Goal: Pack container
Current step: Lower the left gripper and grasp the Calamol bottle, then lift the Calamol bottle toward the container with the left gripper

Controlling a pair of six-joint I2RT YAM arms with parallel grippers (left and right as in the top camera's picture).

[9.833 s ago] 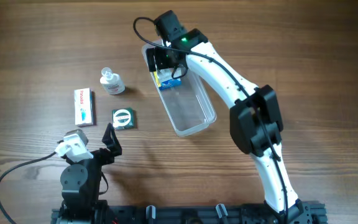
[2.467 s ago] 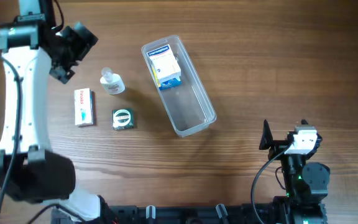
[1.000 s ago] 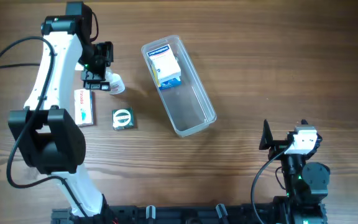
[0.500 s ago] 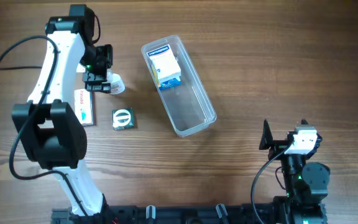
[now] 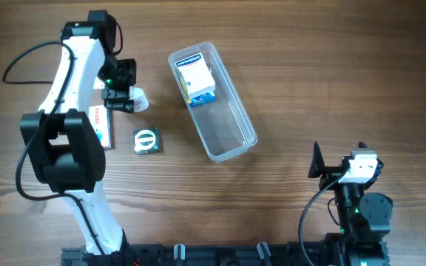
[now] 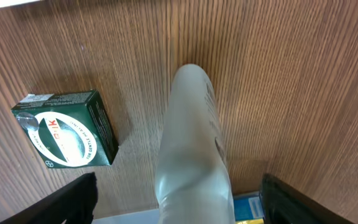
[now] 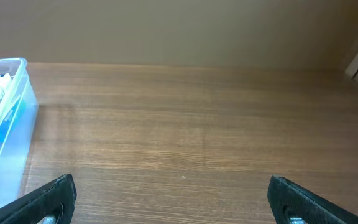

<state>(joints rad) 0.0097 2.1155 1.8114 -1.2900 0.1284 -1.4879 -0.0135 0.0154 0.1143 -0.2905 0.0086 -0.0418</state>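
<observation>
The clear plastic container (image 5: 229,134) lies slantwise at the middle of the table, with a blue and white box (image 5: 197,80) in its far end. A small white bottle (image 5: 137,99) stands on the table to its left. My left gripper (image 5: 121,91) is open and straddles the bottle (image 6: 191,143). Its fingers (image 6: 73,199) stand apart from the bottle on both sides. My right gripper (image 5: 317,164) is open and empty at the front right, and the container's end (image 7: 2,118) shows at the left of its wrist view.
A green box (image 5: 147,140) with a round white label lies in front of the bottle and shows in the left wrist view (image 6: 67,129). A white box (image 5: 100,129) with red print lies to its left, partly under my left arm.
My left gripper has edged a little to the right and settled around the bottle. The right arm, the container and the boxes have not moved.
</observation>
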